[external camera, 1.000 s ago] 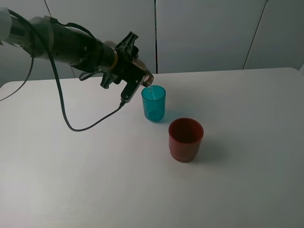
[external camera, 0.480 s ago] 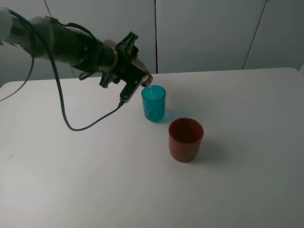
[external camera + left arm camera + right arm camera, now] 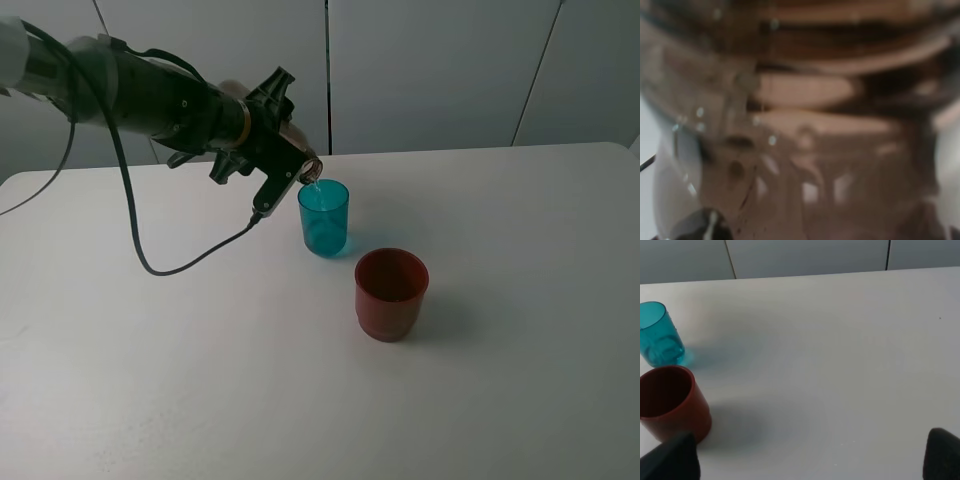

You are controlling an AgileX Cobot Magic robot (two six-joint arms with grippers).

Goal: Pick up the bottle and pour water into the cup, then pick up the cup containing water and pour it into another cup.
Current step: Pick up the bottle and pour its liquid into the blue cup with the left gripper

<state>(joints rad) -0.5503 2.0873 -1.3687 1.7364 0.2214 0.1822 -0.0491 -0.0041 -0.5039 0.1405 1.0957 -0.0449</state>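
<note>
My left gripper [image 3: 285,150] is shut on the clear brownish bottle [image 3: 310,169] and holds it tilted, mouth down, just above the rim of the teal cup [image 3: 324,218]. A thin stream of water runs from the mouth into the cup. The bottle [image 3: 800,125] fills the left wrist view, blurred and close. The red cup [image 3: 391,293] stands upright to the front right of the teal cup and looks empty. The right wrist view shows the teal cup [image 3: 657,335] and red cup [image 3: 670,402] from afar. My right gripper [image 3: 807,462] is open and empty, out of the exterior view.
Both cups stand on a white table [image 3: 200,380]. A black cable [image 3: 150,265] hangs from the left arm and loops low over the table, left of the teal cup. A white panelled wall [image 3: 430,70] runs behind the table's far edge.
The left gripper keeps the bottle tilted over the teal cup with hardly any motion. The cups have not moved.
</note>
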